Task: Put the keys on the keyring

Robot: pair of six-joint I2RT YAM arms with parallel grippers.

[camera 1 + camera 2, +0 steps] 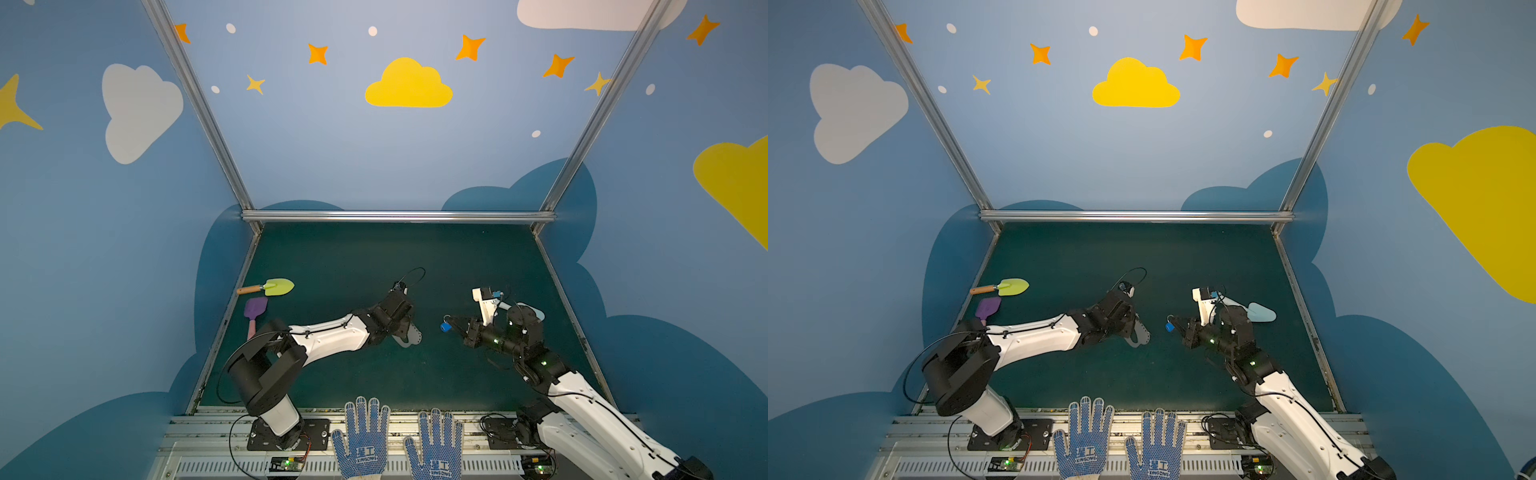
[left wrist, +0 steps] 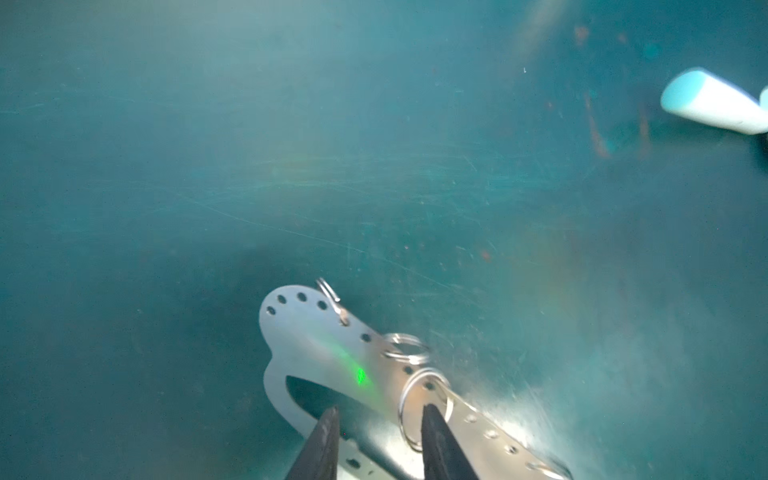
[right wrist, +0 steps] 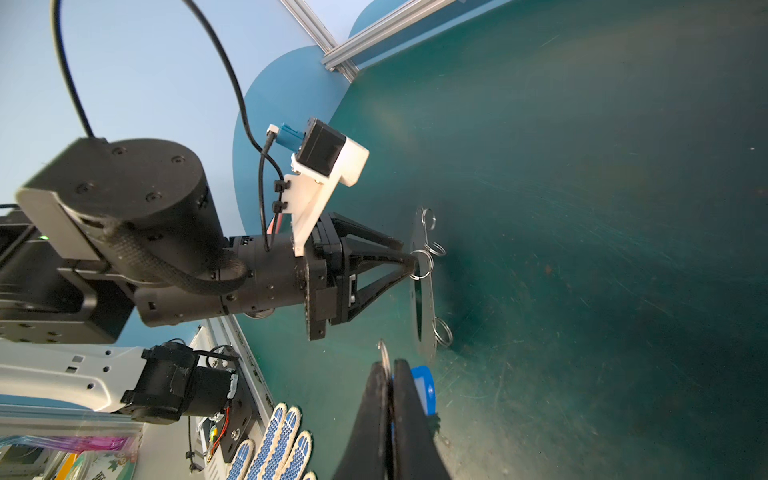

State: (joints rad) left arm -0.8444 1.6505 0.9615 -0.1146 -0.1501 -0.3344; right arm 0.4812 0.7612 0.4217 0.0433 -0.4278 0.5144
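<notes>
The keyring (image 2: 324,345), a flat grey plate with an oval cutout, edge holes and little wire rings, sits at the tips of my left gripper (image 2: 378,415). The jaws stand apart, with the plate's band between them and one fingertip (image 2: 432,415) across a wire ring. In both top views the keyring (image 1: 413,337) (image 1: 1142,334) juts out from under the left wrist. My right gripper (image 3: 390,374) is shut on the keys (image 3: 424,388): the blue-and-white tag shows beside the fingers and a thin ring pokes past the tips. The keys (image 1: 445,327) hang a short way right of the plate.
A lime spade (image 1: 276,286) and a purple spade (image 1: 254,309) lie at the left edge of the green mat. A pale blue spade (image 1: 1262,312) lies behind the right arm. Two dotted work gloves (image 1: 365,440) rest on the front rail. Blue walls enclose three sides.
</notes>
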